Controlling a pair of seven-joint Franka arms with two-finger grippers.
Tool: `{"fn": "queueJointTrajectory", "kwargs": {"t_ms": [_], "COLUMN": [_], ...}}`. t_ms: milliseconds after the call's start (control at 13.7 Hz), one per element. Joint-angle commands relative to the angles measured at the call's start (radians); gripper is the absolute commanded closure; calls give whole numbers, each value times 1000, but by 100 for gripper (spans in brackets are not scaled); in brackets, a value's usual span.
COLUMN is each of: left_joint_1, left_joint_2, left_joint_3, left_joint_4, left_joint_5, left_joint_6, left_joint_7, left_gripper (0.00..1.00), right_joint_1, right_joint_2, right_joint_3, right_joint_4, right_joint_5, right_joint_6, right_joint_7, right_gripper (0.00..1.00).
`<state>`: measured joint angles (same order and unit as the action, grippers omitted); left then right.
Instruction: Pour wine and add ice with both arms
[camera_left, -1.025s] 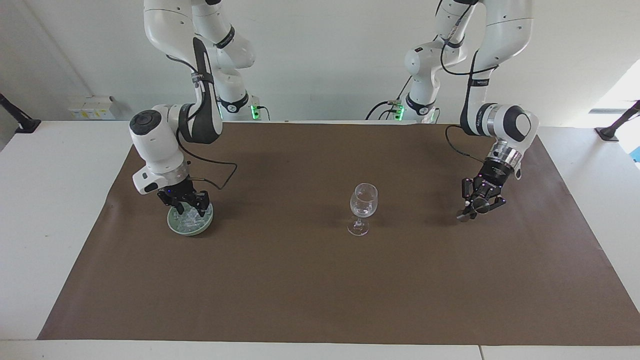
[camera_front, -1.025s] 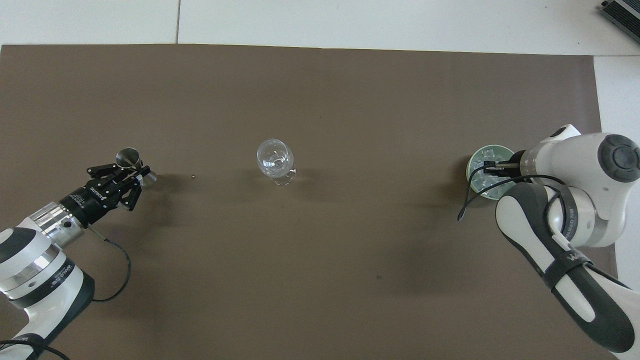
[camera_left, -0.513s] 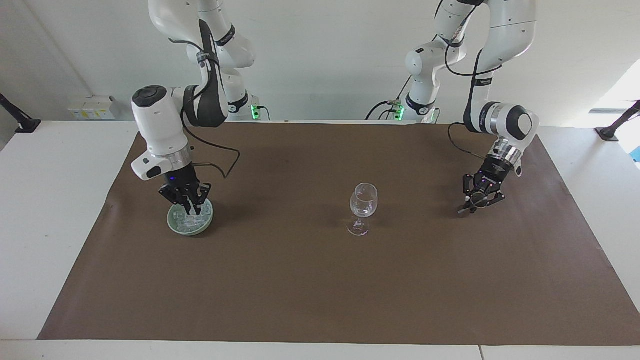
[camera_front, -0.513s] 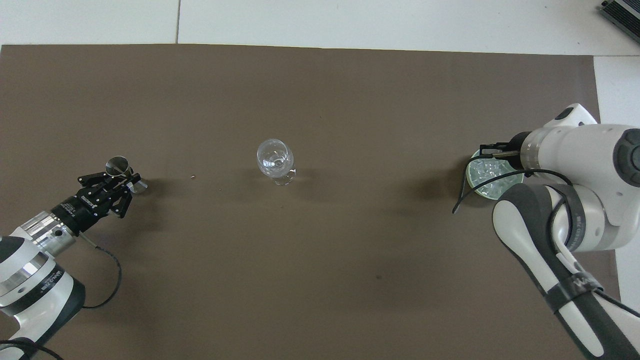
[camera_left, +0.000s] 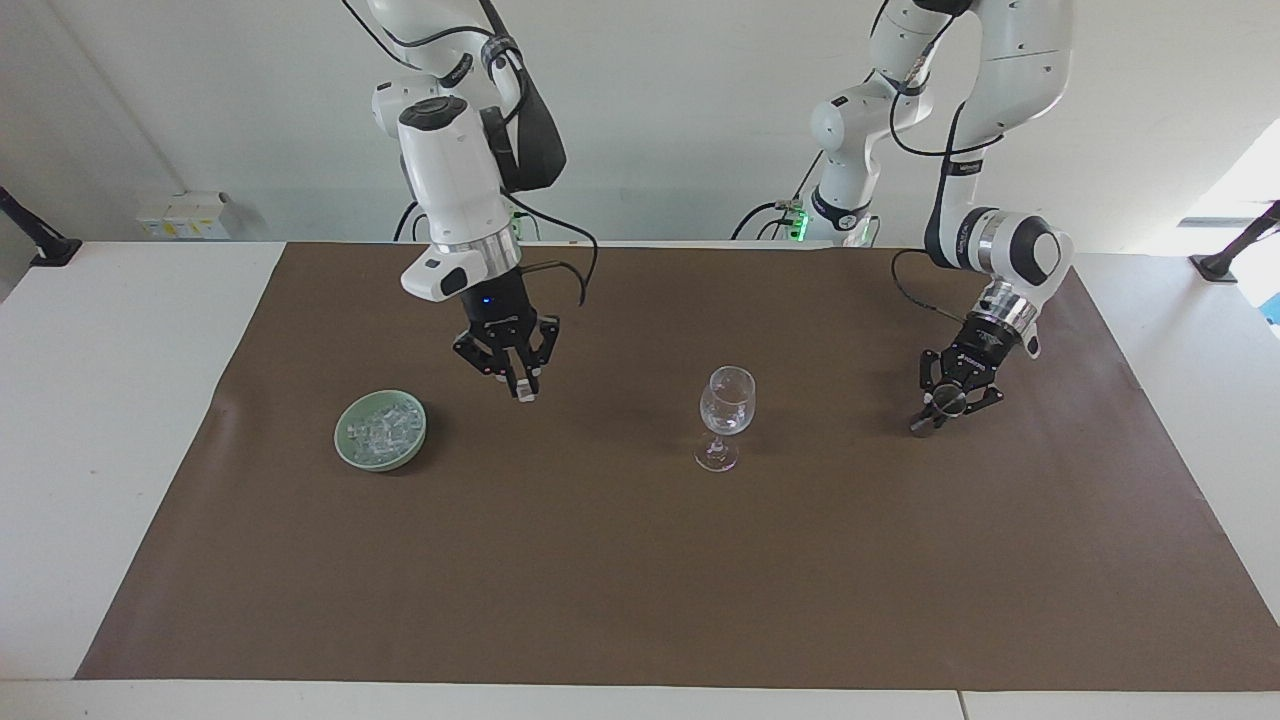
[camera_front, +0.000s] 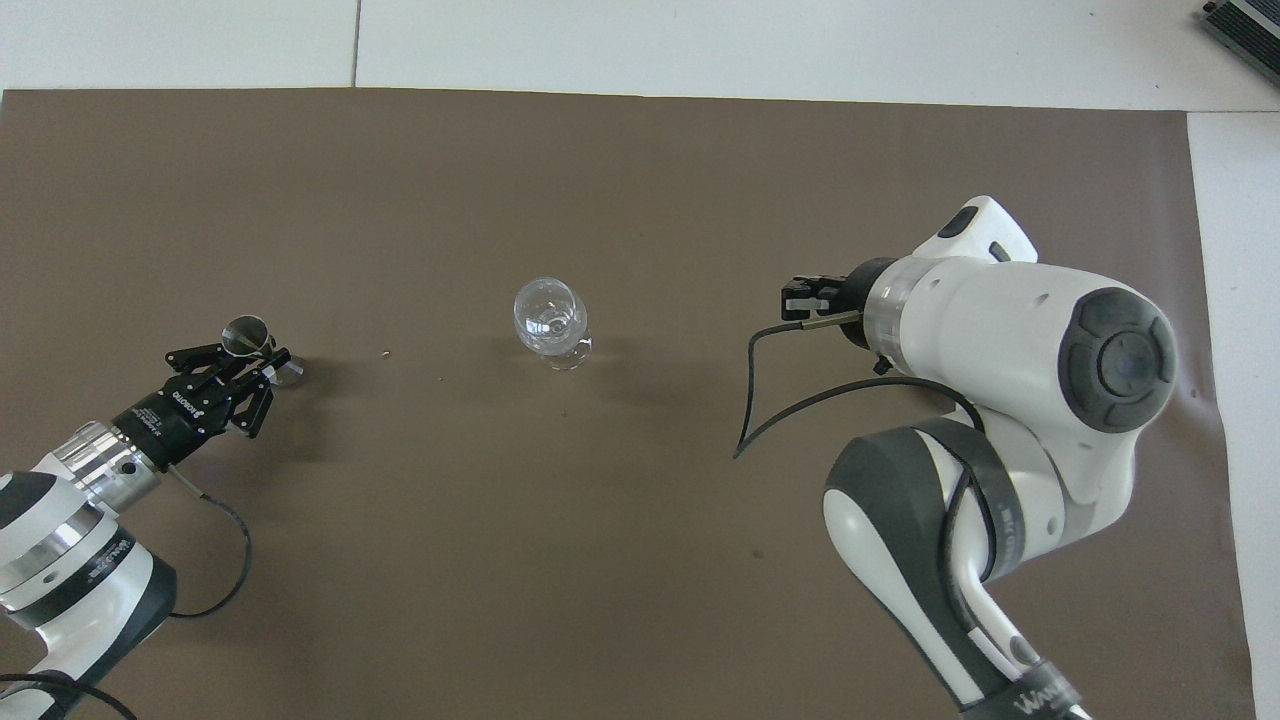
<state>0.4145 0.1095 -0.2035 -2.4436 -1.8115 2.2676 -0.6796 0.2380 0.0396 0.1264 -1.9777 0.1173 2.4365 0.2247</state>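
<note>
the right gripper (camera_left: 520, 385) hangs over the mat (camera_left: 640, 560) between the bowl (camera_left: 380, 432) and the glass (camera_left: 726, 415), clenched on a small pale chunk that looks like ice (camera_left: 524, 396). the rest of the ice stays heaped in the bowl. the left gripper (camera_left: 945, 408) sits low at its end of the table, shut on a small metal cup (camera_front: 246, 336). judging by this, one piece is on its way and nothing shows clearly in the glass yet. whether the cup holds wine cannot be told, and the right arm hides the bowl from overhead.
</note>
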Motion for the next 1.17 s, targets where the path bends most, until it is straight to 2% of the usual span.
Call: {"fn": "queueJointTrajectory", "kwargs": {"t_ms": [0,146,293,513,586,659,879,1025,1098], "left_joint_1": [4,-3,-25,-25,-25,-23,-20,-13,-11], "left_joint_2": [-5,-4,-5,1,2,7,7,12,12], "left_joint_3": [-2,-4,-2,-2,-2,-2,-2,-1,-1], "left_joint_4": [-18,-21,-28,-29,-29,-29,-29,-29,-29], "left_joint_5": [-34,-49,-81,-83,-83,-83,-83,-83,-81], "left_joint_6": [-23,-19,-17,-20,-22,-22,-22,-22,-20], "left_joint_7": [26,29,54,75,89,89,89,88,84], "left_gripper": [99,99,97,88,87,80,75,47,0], "right_joint_1": [97,164,190,254,265,267,273,279,279], "right_joint_2": [36,94,146,267,293,293,296,296,296], "right_joint_3": [4,4,5,4,4,4,4,4,4], "right_joint_4": [68,167,248,391,417,415,404,370,362], "right_joint_5": [42,39,35,21,12,-5,-21,-25,-27], "right_joint_6": [-1,-2,-13,-13,-14,-14,-14,-4,-2], "right_joint_7": [167,303,353,507,518,518,518,518,515], "right_gripper": [100,100,100,100,100,100,100,100,100]}}
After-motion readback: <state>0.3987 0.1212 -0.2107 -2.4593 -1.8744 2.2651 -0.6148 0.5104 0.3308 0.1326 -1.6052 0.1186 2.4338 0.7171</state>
